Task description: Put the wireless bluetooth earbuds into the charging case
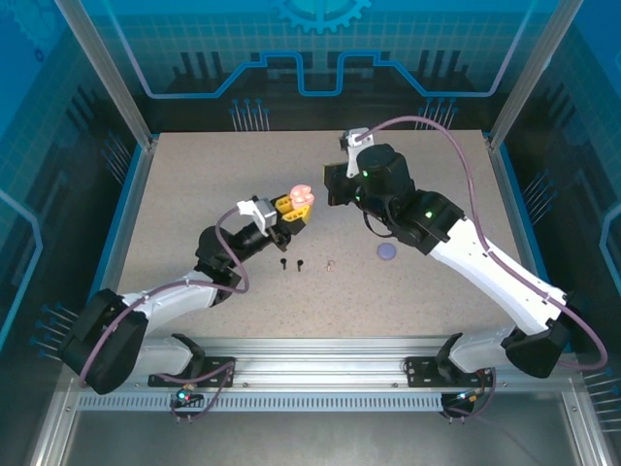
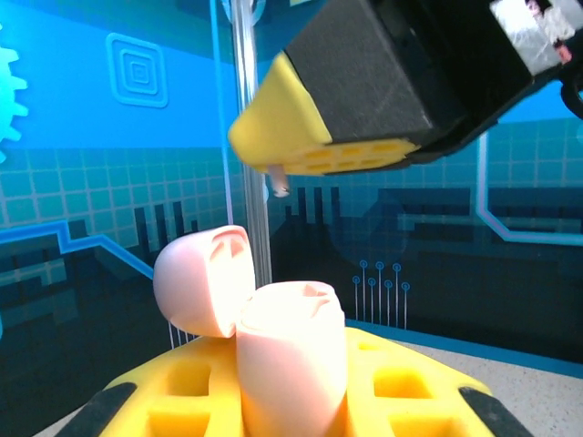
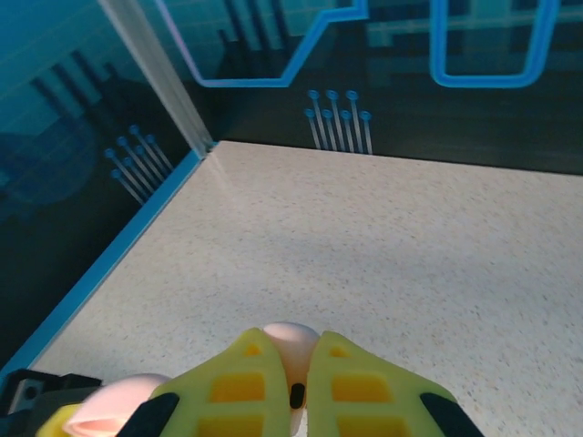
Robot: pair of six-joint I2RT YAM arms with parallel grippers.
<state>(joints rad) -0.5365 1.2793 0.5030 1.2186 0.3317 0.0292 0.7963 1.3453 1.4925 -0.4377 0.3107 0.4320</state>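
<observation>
The scene is enclosed by translucent blue walls (image 1: 58, 116) printed with gear and circuit patterns and framed by aluminium posts (image 1: 102, 68). Within them a speckled beige surface (image 1: 194, 194) is laid, edged in blue at its sides, and a slotted metal rail (image 1: 320, 374) is fixed along its near edge.

The left arm (image 1: 165, 296) is stretched from the near left corner toward the middle of the surface. The right arm (image 1: 485, 257) is bent in from the near right, with a purple cable looped over it.

The left tool (image 1: 289, 210) is seen closed on a pink charging case (image 2: 291, 355). The case is held raised above the middle of the surface, with its lid (image 2: 200, 278) swung open to one side.

The right tool (image 3: 291, 391) is seen just above the open case, apart from it. Its yellow fingertips are pressed narrow on a pale pink earbud (image 2: 280, 188), whose stem is seen poking out below them.

A lilac round case (image 1: 387, 251) is seen lying flat on the surface, right of centre, beside the right arm.

Nearer the arms, three small pieces are seen lying in a row, well apart from the lilac case. Two are black earbuds (image 1: 282, 263), close together below the left tool. The third is a loose pale earbud (image 1: 331, 263), to their right.
</observation>
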